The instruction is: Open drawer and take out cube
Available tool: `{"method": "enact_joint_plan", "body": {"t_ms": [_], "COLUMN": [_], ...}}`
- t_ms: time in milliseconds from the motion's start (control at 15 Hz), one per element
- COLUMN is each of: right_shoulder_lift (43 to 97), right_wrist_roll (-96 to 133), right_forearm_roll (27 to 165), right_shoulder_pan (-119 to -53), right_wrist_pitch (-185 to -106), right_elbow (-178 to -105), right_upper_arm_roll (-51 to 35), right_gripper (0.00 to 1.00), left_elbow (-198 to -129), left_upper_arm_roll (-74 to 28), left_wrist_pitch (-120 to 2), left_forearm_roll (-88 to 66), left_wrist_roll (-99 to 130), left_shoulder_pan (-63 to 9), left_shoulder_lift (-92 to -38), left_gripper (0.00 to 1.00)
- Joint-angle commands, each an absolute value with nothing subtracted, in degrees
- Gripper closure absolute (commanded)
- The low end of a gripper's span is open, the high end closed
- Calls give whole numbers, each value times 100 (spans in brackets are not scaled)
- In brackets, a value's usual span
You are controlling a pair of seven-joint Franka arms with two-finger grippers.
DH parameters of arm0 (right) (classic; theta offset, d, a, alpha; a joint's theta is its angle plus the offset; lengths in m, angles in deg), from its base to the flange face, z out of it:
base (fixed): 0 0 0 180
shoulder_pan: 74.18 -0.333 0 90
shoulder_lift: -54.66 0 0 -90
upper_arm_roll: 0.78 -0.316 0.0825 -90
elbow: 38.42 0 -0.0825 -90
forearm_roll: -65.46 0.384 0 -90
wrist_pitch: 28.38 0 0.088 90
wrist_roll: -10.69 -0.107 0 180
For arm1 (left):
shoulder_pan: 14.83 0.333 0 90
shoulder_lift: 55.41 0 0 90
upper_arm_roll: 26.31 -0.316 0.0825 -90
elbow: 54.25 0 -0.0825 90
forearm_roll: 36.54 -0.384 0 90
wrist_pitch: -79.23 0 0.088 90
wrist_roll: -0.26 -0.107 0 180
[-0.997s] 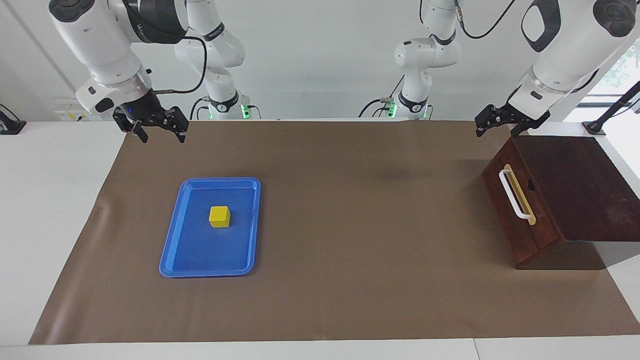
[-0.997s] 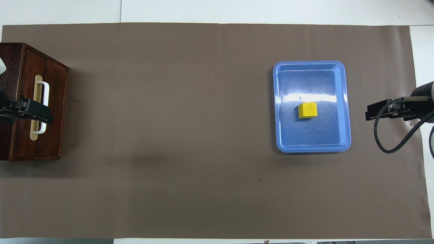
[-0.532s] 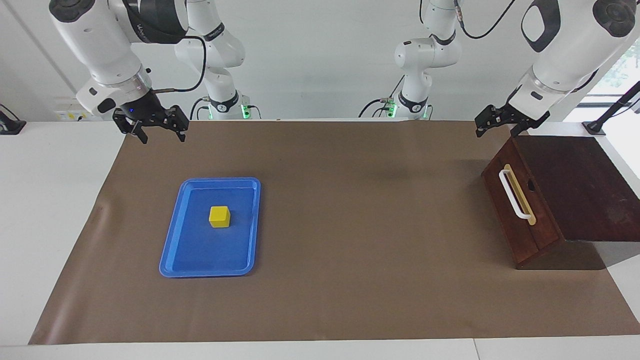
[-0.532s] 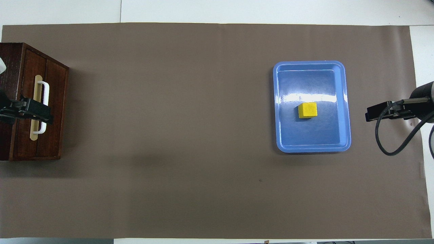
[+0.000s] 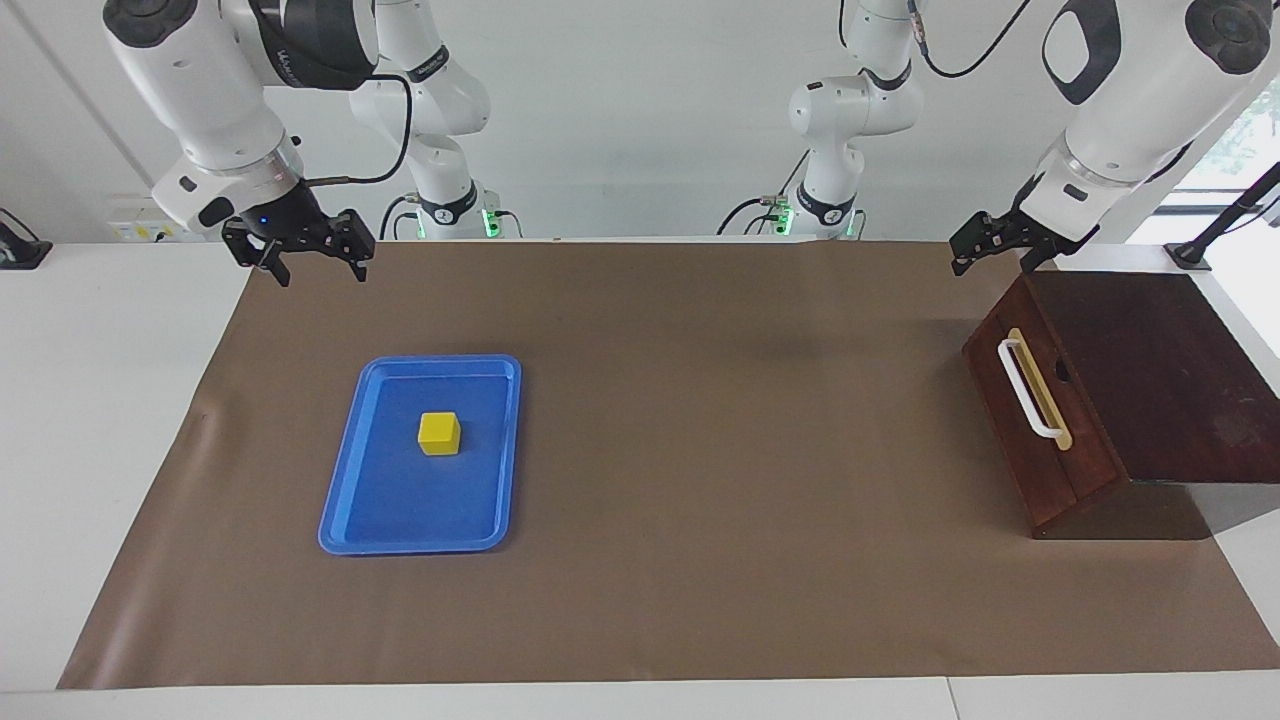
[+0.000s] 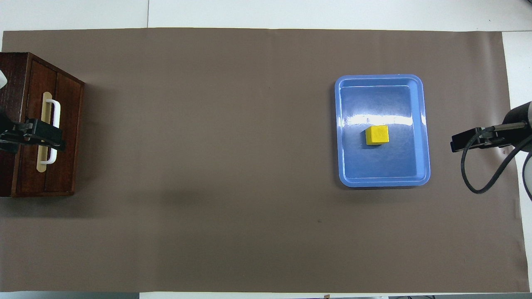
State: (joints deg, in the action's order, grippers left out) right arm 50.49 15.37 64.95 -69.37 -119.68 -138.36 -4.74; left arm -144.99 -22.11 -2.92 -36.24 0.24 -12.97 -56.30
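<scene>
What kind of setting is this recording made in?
Most likely a robotics lab bench: four white robot arms stand at a table covered by a brown mat, with staged props, a blue tray and a dark wooden box.

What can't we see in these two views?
- Drawer inside: hidden in both views, its front is shut.
- Box: overhead view cuts it off at the edge.
- Left tool: in the overhead view it covers part of the handle; contact unreadable there.
- Right tool: its tips barely show in the overhead view.

A brown mat [image 5: 700, 450] covers the table [image 5: 100, 400], bearing a blue tray [image 5: 350, 500] and wooden box [image 5: 1150, 370].
</scene>
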Motion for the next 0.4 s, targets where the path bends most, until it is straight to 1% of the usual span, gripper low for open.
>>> {"method": "enact_joint_plan", "body": {"t_ms": [0, 332], "right_shoulder_lift": [5000, 5000], "right_wrist_roll": [1632, 1614], "right_forearm_roll": [6773, 6774], "right_shoulder_pan": [-6908, -6891], "right_wrist_pitch": [-11856, -11881], "right_elbow": [-13879, -13879], "right_upper_arm_roll": [-474, -473], "right_gripper": [0, 0], "left_elbow": [-14460, -14460], "left_upper_arm_roll": [-2200, -2200], "left_wrist_pitch": [-163, -163], "left_forearm_roll": [-3610, -3619], "left_wrist_roll": [70, 61], "left_shoulder_pan": [-1316, -1316], "left_shoulder_lift": [-5576, -5576], "left_gripper": [0, 0]}}
